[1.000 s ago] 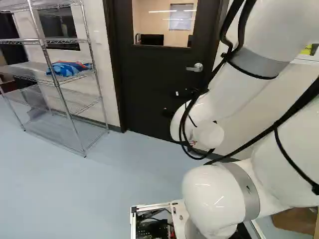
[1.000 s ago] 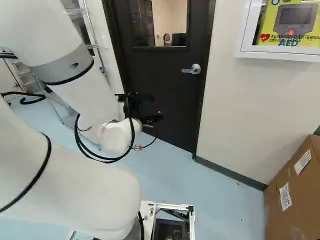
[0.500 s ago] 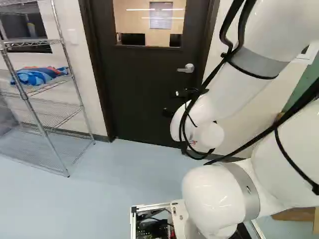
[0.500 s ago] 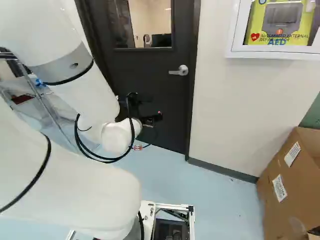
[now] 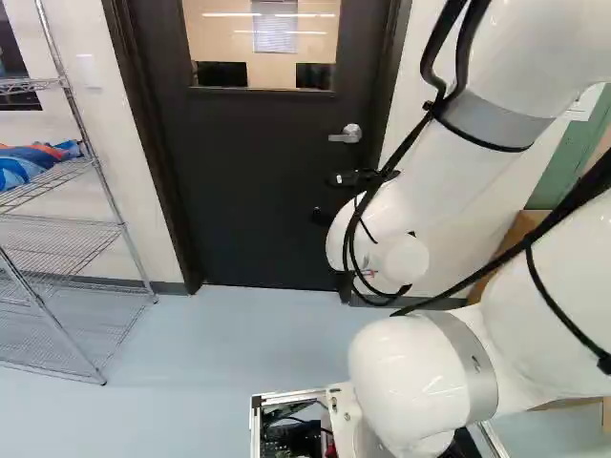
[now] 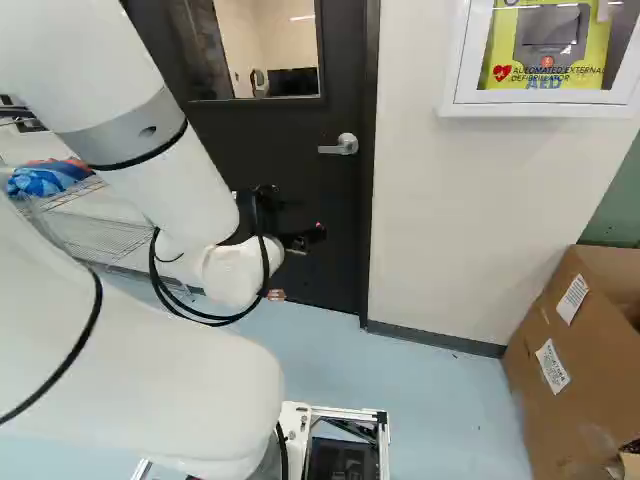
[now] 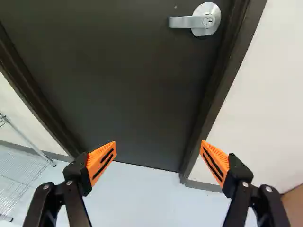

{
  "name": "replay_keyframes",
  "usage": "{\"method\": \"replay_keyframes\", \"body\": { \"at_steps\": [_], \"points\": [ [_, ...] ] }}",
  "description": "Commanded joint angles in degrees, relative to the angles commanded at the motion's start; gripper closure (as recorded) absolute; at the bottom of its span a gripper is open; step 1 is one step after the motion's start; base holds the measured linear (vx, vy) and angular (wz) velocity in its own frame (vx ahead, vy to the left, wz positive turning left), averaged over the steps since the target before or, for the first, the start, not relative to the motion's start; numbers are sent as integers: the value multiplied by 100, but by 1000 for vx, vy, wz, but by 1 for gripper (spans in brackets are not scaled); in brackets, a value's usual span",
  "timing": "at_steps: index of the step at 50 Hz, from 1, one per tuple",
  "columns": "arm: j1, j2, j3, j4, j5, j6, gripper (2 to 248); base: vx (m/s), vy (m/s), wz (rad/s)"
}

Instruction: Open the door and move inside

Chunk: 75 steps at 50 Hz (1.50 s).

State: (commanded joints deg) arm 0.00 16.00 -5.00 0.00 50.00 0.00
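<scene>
In the left base view, the base is shown to have moved: the closed, black, windowed door (image 5: 258, 191) and the wire shelving unit (image 5: 122, 224) are shifted leftward compared with the earlier frames, while the arm (image 5: 458, 176) is kept unshifted against its lowest joint. One door lever handle (image 5: 350, 134) is seen, with the gripper (image 5: 326, 198) held lower down, before the door.

In the right base view, the same leftward shift is seen. One wall-mounted AED cabinet (image 6: 550, 107) is shown clearly here and left out of the wrist view, and more of one cardboard box (image 6: 560, 370) is revealed. One blue-and-orange bundle (image 6: 50, 177) is carried by the shelving, as in the left base view.

In the wrist view, the jaws are set wide apart, and two orange pads (image 7: 101, 160) are counted. The lever handle is placed well ahead of them, untouched, beside the door frame (image 7: 240, 47).
</scene>
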Motion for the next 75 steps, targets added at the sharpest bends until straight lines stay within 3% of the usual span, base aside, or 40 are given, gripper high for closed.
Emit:
{"method": "replay_keyframes", "body": {
  "at_steps": [23,50,75],
  "points": [
    [0,0,0,0,0,0,3,123,95,-21],
    [0,7,-19,0,0,0,3,2,3,0],
    [0,-116,-471,0,0,0,3,0,0,0]
  ]
}}
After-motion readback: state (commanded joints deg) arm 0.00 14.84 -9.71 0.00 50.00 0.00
